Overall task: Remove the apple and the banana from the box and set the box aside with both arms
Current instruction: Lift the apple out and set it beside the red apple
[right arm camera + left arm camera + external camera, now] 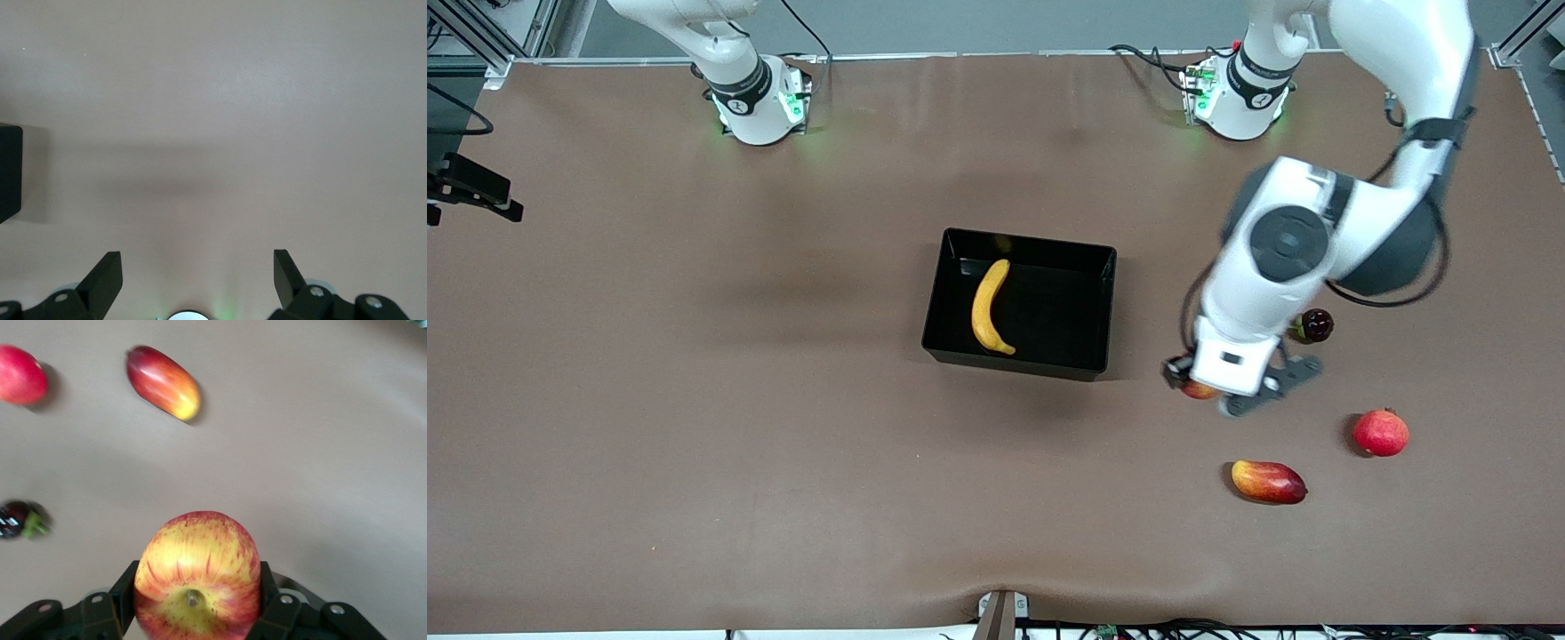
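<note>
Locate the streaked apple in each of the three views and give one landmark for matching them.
Front view: the apple peeks out under the left gripper, over bare table between the box and the mango.
Left wrist view: the apple fills the lower middle, clamped between the fingers.
Right wrist view: not in it; the right gripper hangs open over the table.
Shared landmark: the mango, in the front and left wrist views.

The left gripper, closed on the small red-and-yellow streaked apple, hangs over bare brown table between the glossy black rectangular bin and three loose fruits. Toward the left arm's end lie an oblong red-and-yellow mango, a round red fruit and a small dark fruit. The long yellow banana fills part of the bin, while the right gripper, fingers apart, waits over bare table.
</note>
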